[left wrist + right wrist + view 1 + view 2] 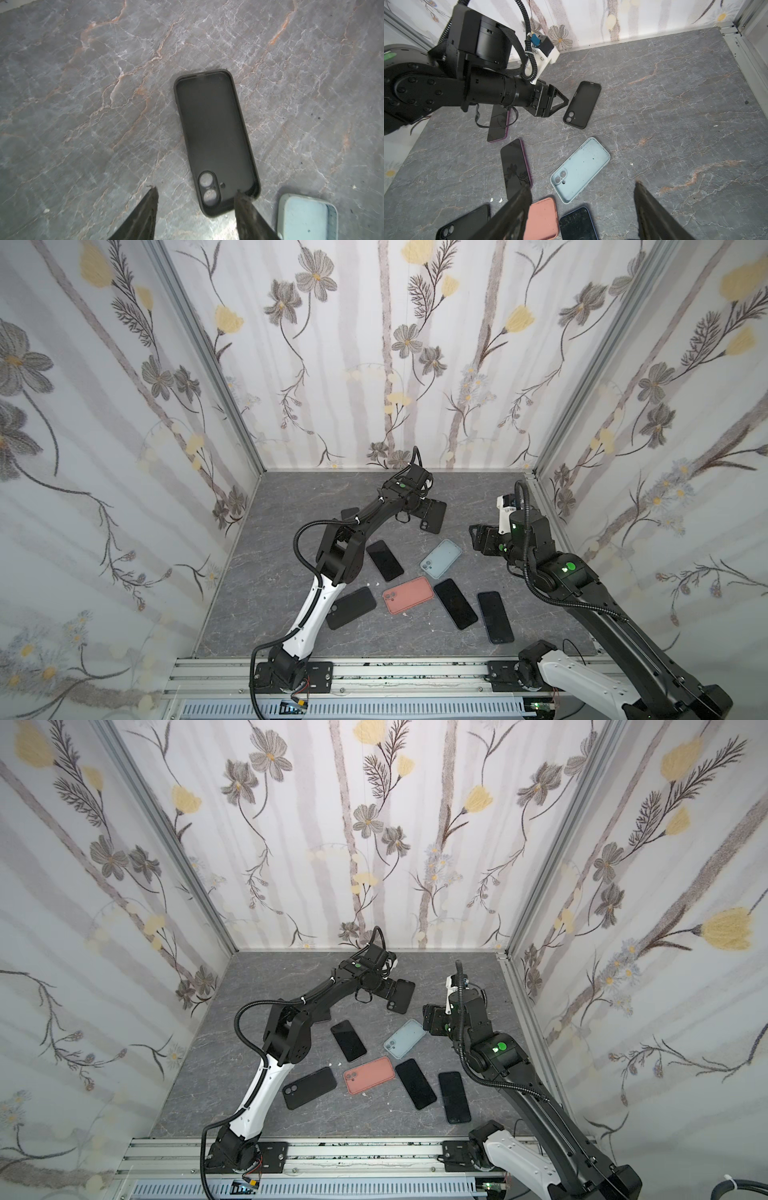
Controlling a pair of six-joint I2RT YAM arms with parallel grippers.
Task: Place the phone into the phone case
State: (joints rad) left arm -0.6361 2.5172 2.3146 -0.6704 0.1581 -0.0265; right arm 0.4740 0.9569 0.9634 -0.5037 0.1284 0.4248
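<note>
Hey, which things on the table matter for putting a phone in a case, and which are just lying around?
In play: left gripper, black case at its jaws, nearest phone.
Idle, probably: blue case, pink case, second black case, centre phone, black phone, blue phone, white crumbs.

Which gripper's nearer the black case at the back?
Left. The left gripper sits at the black case's camera-cutout end, jaws open; the right gripper hovers farther off, to the right of the light blue case.

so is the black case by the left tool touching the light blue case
Apart. The right wrist view shows bare table between the black case and the light blue case; both top views show the gap too.
</note>
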